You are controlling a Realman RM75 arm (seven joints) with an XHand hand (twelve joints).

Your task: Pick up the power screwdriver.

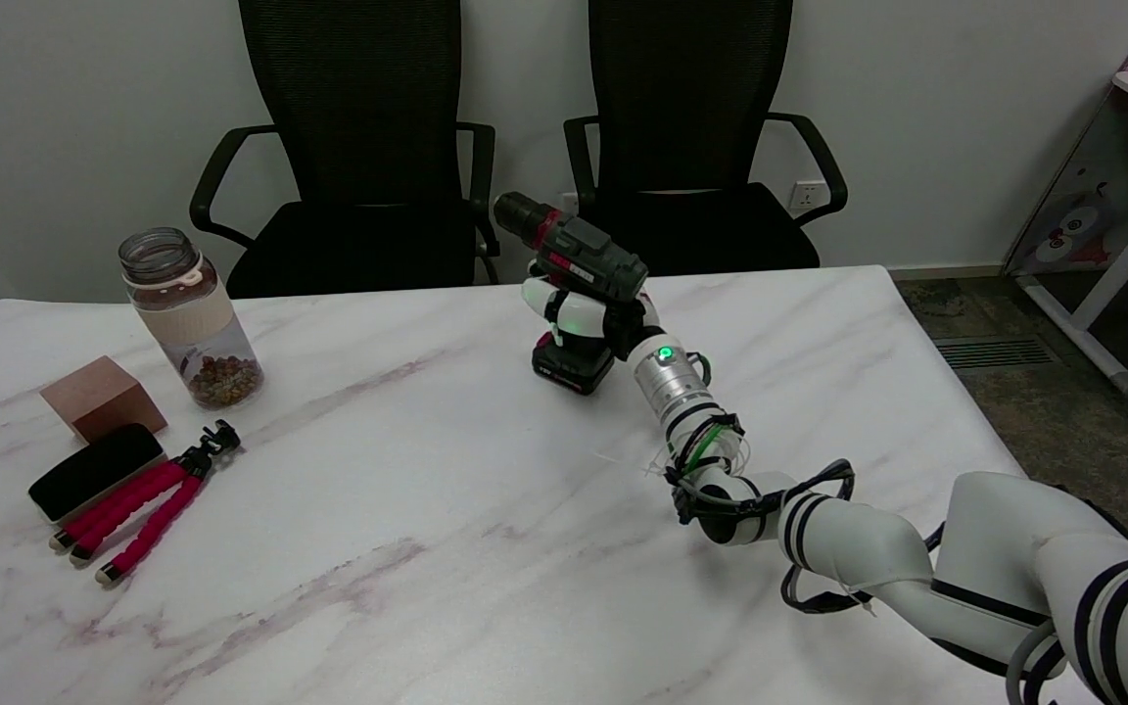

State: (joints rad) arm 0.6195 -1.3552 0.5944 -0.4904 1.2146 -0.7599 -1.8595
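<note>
The power screwdriver (579, 257) is dark green and black with a red ring behind its chuck, and it points to the upper left. My right hand (579, 315) is wrapped around its handle, between the body above and the black battery base (570, 364) below. The tool is tilted. Whether the base still touches the marble table (407, 509) I cannot tell. My right arm reaches in from the lower right.
At the table's left stand a glass jar (190, 315) with a beige sleeve, a brown block (102, 397), a black pad (94, 470) and a small tripod with pink legs (148, 499). Two black office chairs (368, 147) stand behind the far edge.
</note>
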